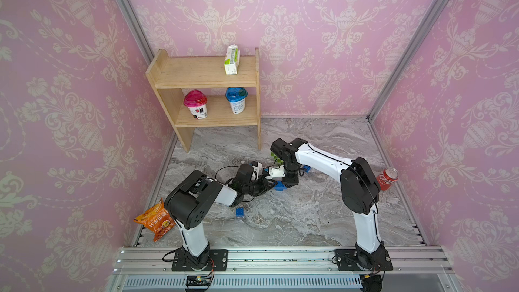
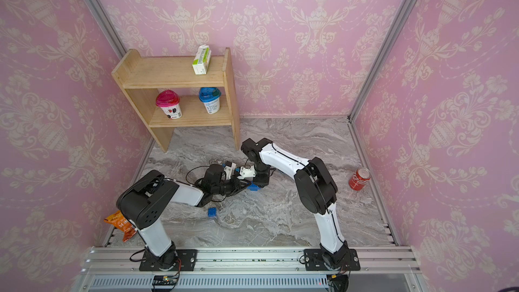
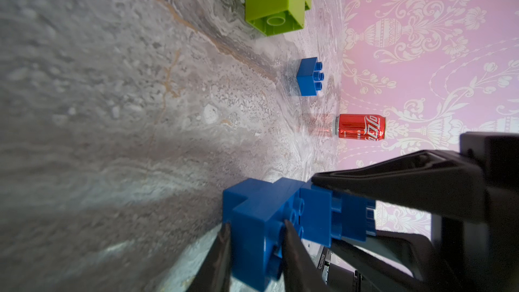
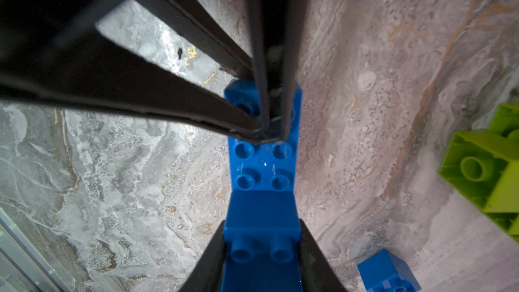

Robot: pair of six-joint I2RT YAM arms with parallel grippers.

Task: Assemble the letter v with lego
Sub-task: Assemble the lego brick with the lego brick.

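Lego piece [image 4: 264, 164] in blue, several bricks joined, gripped from both ends near the middle of the table [image 1: 295, 220]: left fingers [image 3: 407, 186] part open around one end, right fingers [image 4: 317, 265] clamped on the other; lime-green lego [image 3: 275, 1] and loose blue brick [image 3: 307, 77] close by

A: What's on the wooden shelf [image 1: 191, 73]?
B: A carton [image 1: 232, 60] on top; pink-lidded cup [image 1: 195, 105] and blue-lidded cup [image 1: 236, 100] below.
A: And the desk [image 1: 295, 220]?
B: Red can [image 1: 388, 178] upright; orange snack bag [image 1: 156, 219] at its edge.

Marble table [image 1: 295, 220], soda can [image 1: 388, 178], blue brick [image 1: 239, 211] (loose)
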